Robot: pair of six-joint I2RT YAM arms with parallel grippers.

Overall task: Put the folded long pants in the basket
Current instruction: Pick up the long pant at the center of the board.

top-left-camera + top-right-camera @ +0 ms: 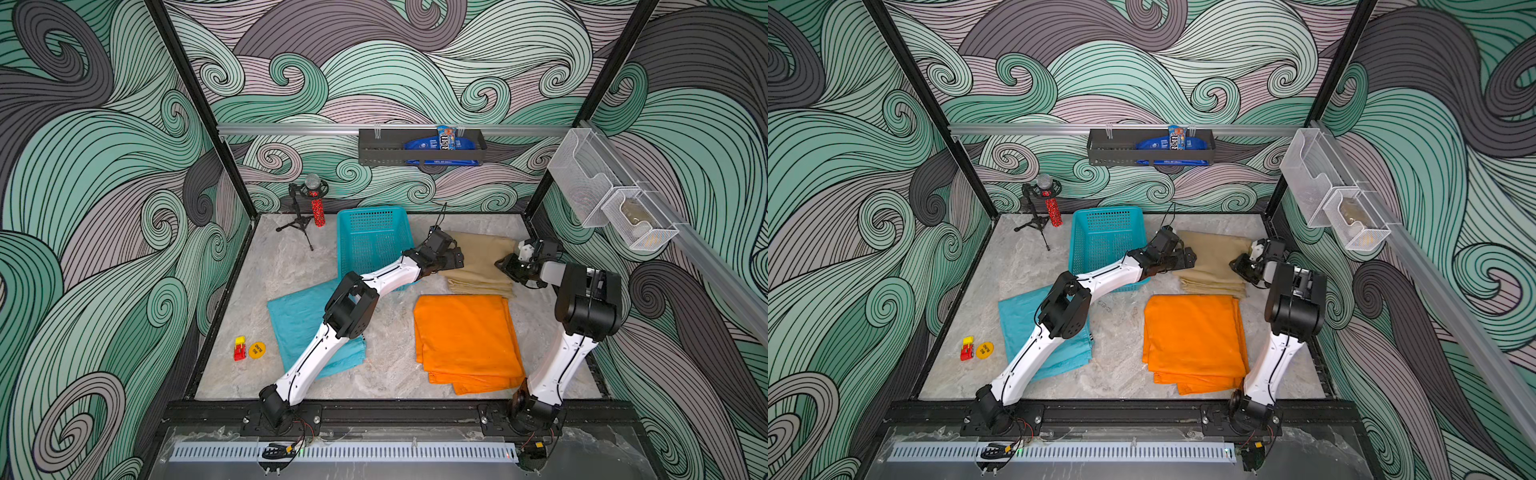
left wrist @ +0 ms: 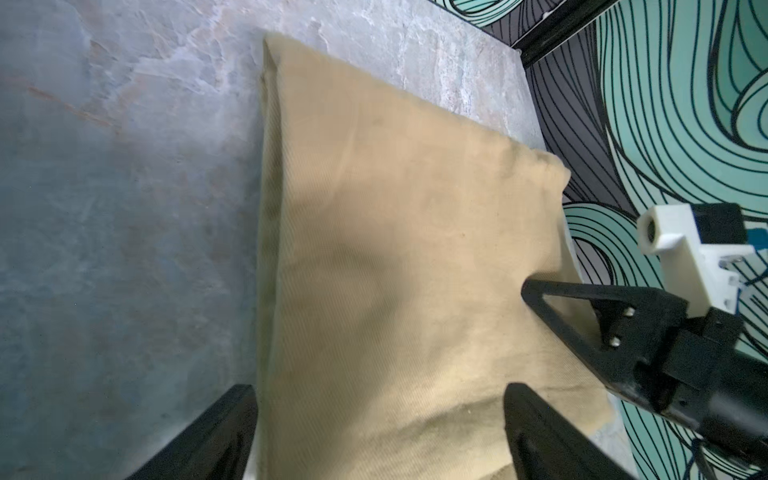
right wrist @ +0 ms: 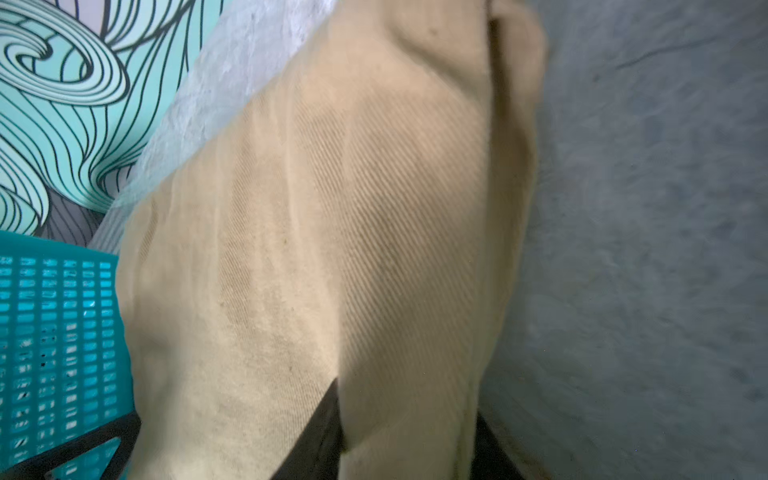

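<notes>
The khaki long pants (image 1: 478, 262) lie folded at the back right of the table, right of the turquoise basket (image 1: 370, 210). My left gripper (image 1: 455, 259) is open at their left edge, its fingers wide apart over the cloth (image 2: 395, 228). My right gripper (image 1: 505, 264) is closing on their right edge, with a fold of khaki cloth (image 3: 332, 208) between its fingers, not yet pinched or lifted. The orange long pants (image 1: 465, 336) lie flat at the front right. The turquoise long pants (image 1: 297, 328) lie at the front left, partly under my left arm. The basket is empty.
A microphone on a small tripod (image 1: 311, 208) stands at the back left. A red and yellow toy (image 1: 240, 348) and a yellow disc (image 1: 257, 350) lie near the left edge. A black tray (image 1: 419, 147) hangs on the back wall, and white mesh bins (image 1: 615, 208) on the right wall.
</notes>
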